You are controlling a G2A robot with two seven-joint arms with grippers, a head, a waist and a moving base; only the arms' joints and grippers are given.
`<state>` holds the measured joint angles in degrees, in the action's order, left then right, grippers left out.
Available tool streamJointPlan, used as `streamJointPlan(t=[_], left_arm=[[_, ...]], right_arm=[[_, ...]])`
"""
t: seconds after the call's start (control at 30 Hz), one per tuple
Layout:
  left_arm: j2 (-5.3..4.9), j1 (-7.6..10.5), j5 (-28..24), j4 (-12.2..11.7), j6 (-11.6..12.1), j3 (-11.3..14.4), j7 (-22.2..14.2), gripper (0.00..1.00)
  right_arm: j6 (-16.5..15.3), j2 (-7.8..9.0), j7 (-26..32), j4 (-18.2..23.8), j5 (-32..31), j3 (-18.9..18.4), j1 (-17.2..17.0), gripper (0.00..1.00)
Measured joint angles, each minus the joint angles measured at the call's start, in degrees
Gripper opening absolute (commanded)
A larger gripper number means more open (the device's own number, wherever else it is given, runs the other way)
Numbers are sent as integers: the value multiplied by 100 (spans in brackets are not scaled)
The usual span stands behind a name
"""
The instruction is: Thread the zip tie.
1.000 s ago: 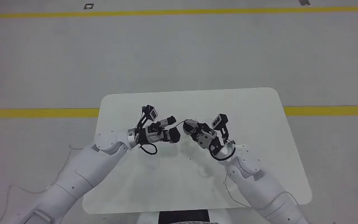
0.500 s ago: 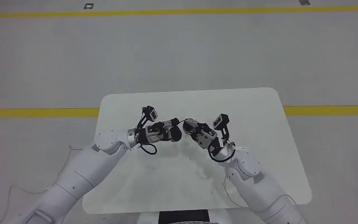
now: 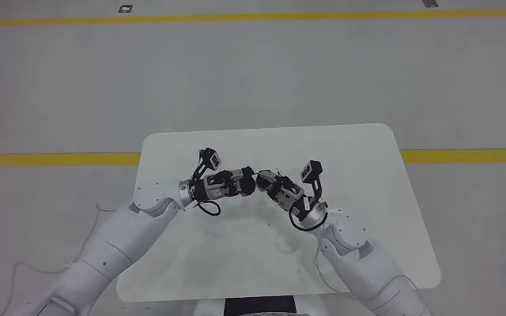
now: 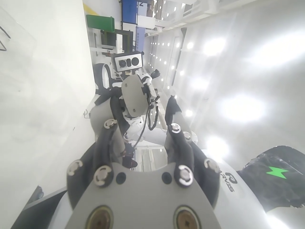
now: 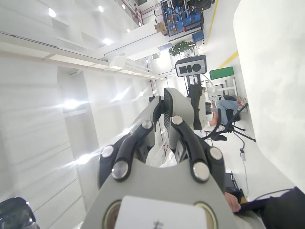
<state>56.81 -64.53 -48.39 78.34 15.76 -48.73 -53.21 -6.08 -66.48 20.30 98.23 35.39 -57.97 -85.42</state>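
White table (image 3: 356, 158), arms tip to tip over its middle. Jaws of left gripper (image 3: 248, 182) are about half open, with right gripper (image 3: 262, 178) just ahead of that gap. Right jaws are pinched nearly together, likely on the zip tie, which is too thin to resolve. My guess: it's held out end-first so the left can catch it.

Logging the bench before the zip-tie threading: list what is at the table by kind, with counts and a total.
Grippers: 2 (left gripper, right gripper)
Wrist cameras: 2 (left wrist camera, right wrist camera)
Table: 1 (white table)
Total: 5
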Motion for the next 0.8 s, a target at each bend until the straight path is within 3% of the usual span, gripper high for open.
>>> streamJointPlan(t=[0.8], left_arm=[[68, -96, 190, 7, -105, -149, 66, 20]], right_arm=[[131, -7, 26, 152, -1021, -131, -160, 0]])
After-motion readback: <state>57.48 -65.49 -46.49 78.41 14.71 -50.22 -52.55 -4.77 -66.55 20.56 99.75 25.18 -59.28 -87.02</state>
